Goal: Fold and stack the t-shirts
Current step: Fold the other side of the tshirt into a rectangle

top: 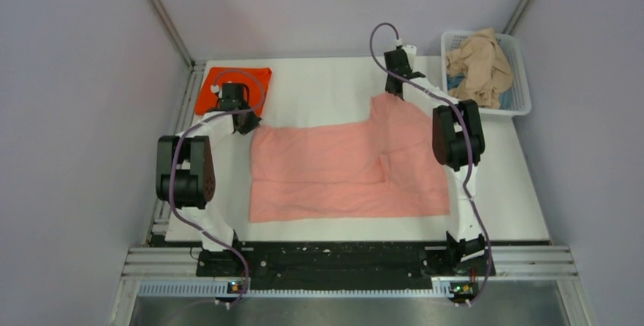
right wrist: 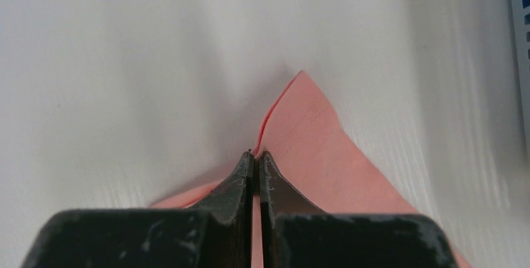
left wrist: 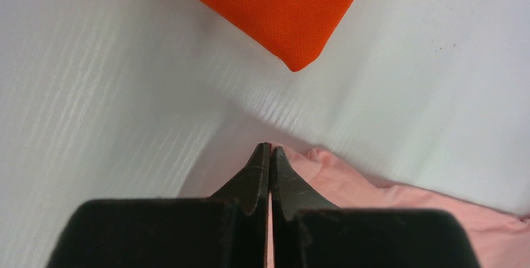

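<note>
A salmon-pink t-shirt [top: 349, 170] lies spread flat on the white table [top: 319, 83]. My left gripper [top: 244, 124] is shut on its far left corner, and pink cloth [left wrist: 387, 199] shows in the slit between the fingers [left wrist: 270, 149]. My right gripper [top: 395, 89] is shut on the far right corner, which rises to a pinched peak [right wrist: 309, 130] just past the fingertips [right wrist: 255, 154]. A folded orange-red t-shirt [top: 228, 83] rests at the far left, just behind the left gripper [left wrist: 275, 5]. A beige-tan t-shirt [top: 480, 64] is bunched in the basket.
The white lattice basket [top: 522, 83] stands at the far right corner, close to the right gripper, and its edge [right wrist: 520, 5] shows in the right wrist view. Grey walls enclose the table on three sides. Both arm bases sit on the black rail at the near edge.
</note>
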